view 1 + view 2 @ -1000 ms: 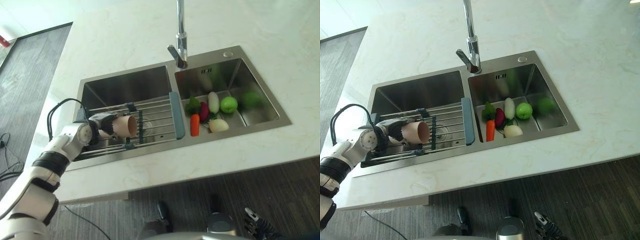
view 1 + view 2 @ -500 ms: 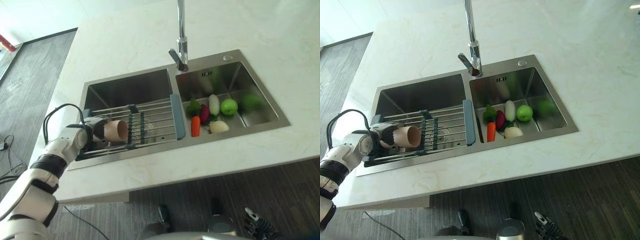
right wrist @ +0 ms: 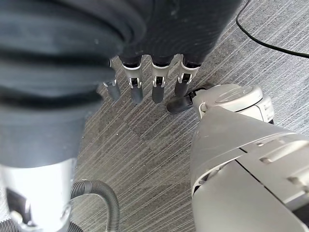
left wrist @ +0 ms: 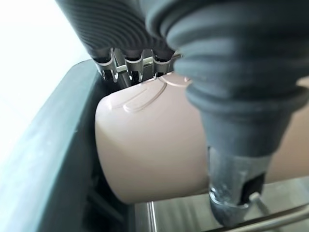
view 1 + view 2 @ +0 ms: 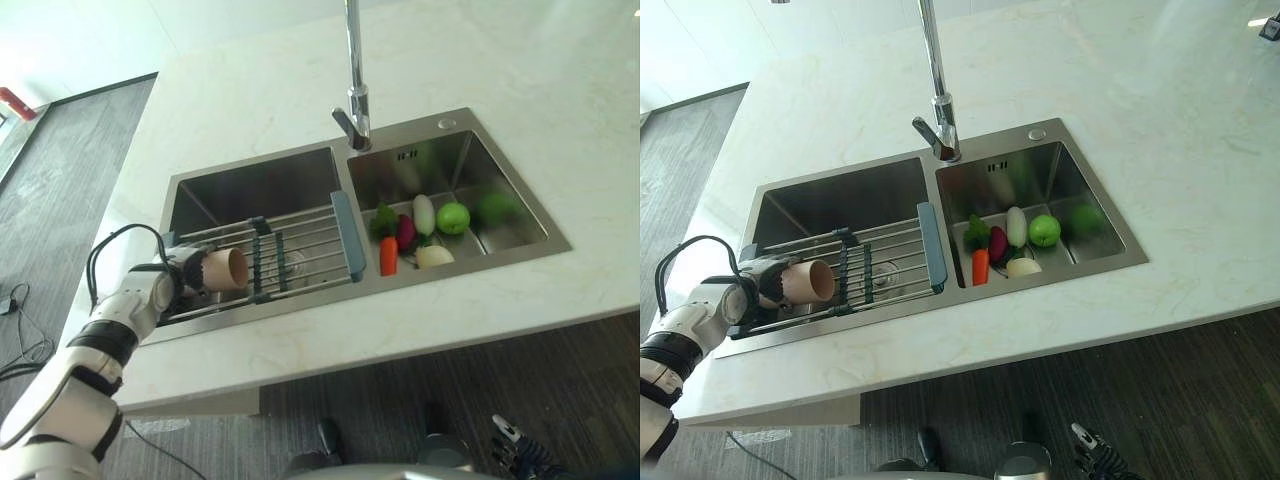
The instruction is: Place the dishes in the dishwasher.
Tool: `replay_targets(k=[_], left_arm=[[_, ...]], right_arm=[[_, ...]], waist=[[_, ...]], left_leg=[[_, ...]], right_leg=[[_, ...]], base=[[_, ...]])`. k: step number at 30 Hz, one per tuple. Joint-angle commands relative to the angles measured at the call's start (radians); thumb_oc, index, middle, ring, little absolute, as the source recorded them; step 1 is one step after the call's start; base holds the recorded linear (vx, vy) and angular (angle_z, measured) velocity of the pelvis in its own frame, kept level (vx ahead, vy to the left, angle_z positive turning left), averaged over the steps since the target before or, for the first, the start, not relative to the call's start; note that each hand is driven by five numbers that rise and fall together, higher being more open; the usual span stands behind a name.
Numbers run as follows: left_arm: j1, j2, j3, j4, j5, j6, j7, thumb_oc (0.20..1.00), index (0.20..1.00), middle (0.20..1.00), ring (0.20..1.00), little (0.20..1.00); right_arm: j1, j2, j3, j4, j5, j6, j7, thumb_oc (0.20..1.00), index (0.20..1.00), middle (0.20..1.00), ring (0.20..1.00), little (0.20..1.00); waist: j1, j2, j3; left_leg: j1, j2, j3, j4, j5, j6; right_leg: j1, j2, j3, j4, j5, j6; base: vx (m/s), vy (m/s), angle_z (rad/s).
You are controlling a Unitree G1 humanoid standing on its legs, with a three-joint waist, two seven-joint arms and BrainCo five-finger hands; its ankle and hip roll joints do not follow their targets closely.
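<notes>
The left robot hand [image 5: 190,273] is open around one beige cup [image 5: 225,268], lying sideways on the rack [image 5: 300,255] in the sink's [image 5: 255,180] left basin. The right basin holds one carrot [image 5: 388,256] and one green apple [image 5: 454,217] among other vegetables; the right robot hand [image 3: 145,72] hangs with straight fingers.

My left hand [image 5: 188,272] is open around a tan cup [image 5: 224,268] lying on its side, mouth turned toward the rack's [image 5: 300,255] bars, over the rack's end in the left sink basin [image 5: 255,185].

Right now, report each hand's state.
Left hand: open around the beige cup over the sink rack.
Right hand: open, holding nothing, hanging above the floor.
</notes>
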Motion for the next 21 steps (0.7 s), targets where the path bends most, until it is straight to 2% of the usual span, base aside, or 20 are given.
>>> replay_targets(k=[1, 13, 14, 15, 21], left_arm=[[-0.021, 0.023, 0.042, 0.089, 0.040, 0.038, 0.006, 1.000, 1.000, 1.000, 1.000, 1.000], [-0.011, 0.036, 0.016, 0.110, 0.147, 0.041, 0.041, 1.000, 1.000, 1.000, 1.000, 1.000], [-0.007, 0.034, 0.015, 0.115, 0.149, 0.046, 0.041, 0.501, 0.501, 0.501, 0.501, 0.501], [-0.001, 0.028, 0.012, 0.119, 0.156, 0.060, 0.039, 0.200, 0.200, 0.200, 0.200, 0.200], [0.018, 0.013, 0.002, 0.149, 0.208, 0.102, 0.000, 0.200, 0.200, 0.200, 0.200, 0.200]], right_arm=[[-0.046, -0.009, 0.030, 0.017, 0.010, -0.006, 0.007, 1.000, 1.000, 1.000, 1.000, 1.000], [-0.047, -0.018, 0.027, 0.018, 0.010, -0.003, 0.014, 1.000, 1.000, 1.000, 1.000, 1.000], [-0.049, -0.018, 0.029, 0.018, 0.010, -0.004, 0.014, 1.000, 1.000, 1.000, 1.000, 1.000], [-0.050, -0.018, 0.029, 0.019, 0.011, -0.004, 0.014, 1.000, 1.000, 1.000, 1.000, 1.000], [-0.053, -0.022, 0.033, 0.017, 0.019, -0.008, 0.015, 1.000, 1.000, 1.000, 1.000, 1.000]], waist=[[0.015, -0.025, 0.040], [0.013, -0.024, 0.042], [0.013, -0.024, 0.042], [0.013, -0.024, 0.042], [0.010, -0.023, 0.046]], left_leg=[[-0.005, 0.019, -0.031, 0.023, -0.094, -0.031], [-0.005, 0.018, -0.035, 0.025, -0.096, -0.032], [-0.004, 0.017, -0.035, 0.025, -0.096, -0.032], [-0.004, 0.017, -0.037, 0.026, -0.096, -0.031], [-0.002, 0.016, -0.038, 0.027, -0.098, -0.030]], right_leg=[[-0.068, -0.069, -0.012, 0.061, -0.039, 0.091], [-0.068, -0.070, -0.012, 0.064, -0.042, 0.089], [-0.068, -0.070, -0.011, 0.064, -0.042, 0.088], [-0.068, -0.070, -0.010, 0.066, -0.043, 0.088], [-0.068, -0.069, -0.006, 0.067, -0.044, 0.086]], base=[[0.00, 0.000, 0.00], [0.00, 0.000, 0.00], [0.00, 0.000, 0.00], [0.00, 0.000, 0.00], [0.00, 0.001, -0.01]])
